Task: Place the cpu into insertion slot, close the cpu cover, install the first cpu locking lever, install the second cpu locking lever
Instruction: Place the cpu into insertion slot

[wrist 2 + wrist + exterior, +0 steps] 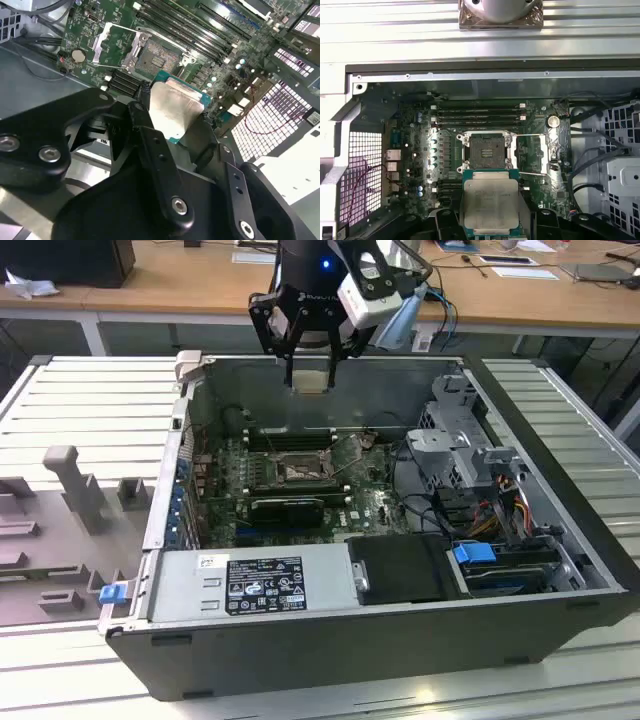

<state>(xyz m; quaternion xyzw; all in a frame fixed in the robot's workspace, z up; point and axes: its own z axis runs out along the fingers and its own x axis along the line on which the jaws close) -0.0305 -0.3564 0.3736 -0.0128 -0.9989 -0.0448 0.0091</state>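
My gripper [311,380] is shut on the cpu [311,377], a pale silvery square chip, and hangs above the board inside the open computer case. In both wrist views the cpu [490,200] [172,110] sits flat between the black fingers [144,115]. The insertion slot [485,151] [154,57] is a dark square socket on the green board, open and bare, well below the chip. The cpu cover [536,152] [107,45] is swung open beside the slot. Two thin wire levers [537,134] run along the cover's edges.
Long black memory slots [477,114] lie beside the socket. A power supply [255,585] with a label fills the case front. A drive cage [465,445] and cables [500,505] sit at the exterior view's right. Grey fixtures [70,485] stand outside the case at its left.
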